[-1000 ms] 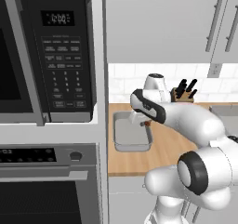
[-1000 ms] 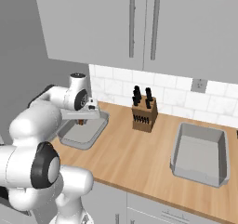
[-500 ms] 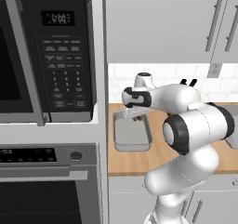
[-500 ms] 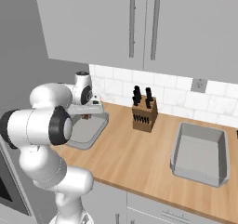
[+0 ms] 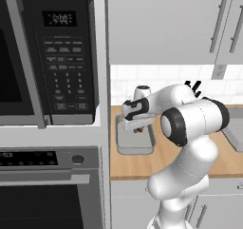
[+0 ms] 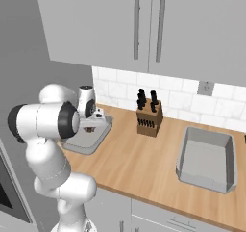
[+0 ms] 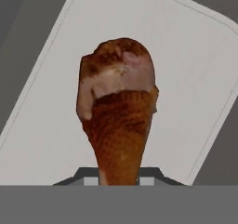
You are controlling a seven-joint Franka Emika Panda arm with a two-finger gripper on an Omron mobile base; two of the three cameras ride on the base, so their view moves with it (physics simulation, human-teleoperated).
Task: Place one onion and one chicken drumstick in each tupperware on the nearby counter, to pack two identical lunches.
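Observation:
My gripper [image 5: 137,127] is shut on a reddish-brown chicken drumstick [image 7: 118,111], gripped at its thin end with the thick end pointing away from the hand. It hangs just above the floor of the left grey tupperware [image 7: 186,69], which lies on the wooden counter [image 6: 139,163] beside the oven tower. From the right base view the gripper [image 6: 90,128] is over that tupperware [image 6: 91,143]. A second tupperware [image 6: 206,159] sits further right with nothing in it. The onion is out of view.
A wooden knife block [image 6: 148,120] stands against the tiled wall between the two trays. The microwave [image 5: 52,57] and oven [image 5: 47,185] tower rises just left of the near tray [image 5: 124,148]. Grey wall cabinets hang overhead.
The hand has shifted left and dropped lower over the left tupperware, still holding the drumstick. The arm's elbow has swung round behind it.

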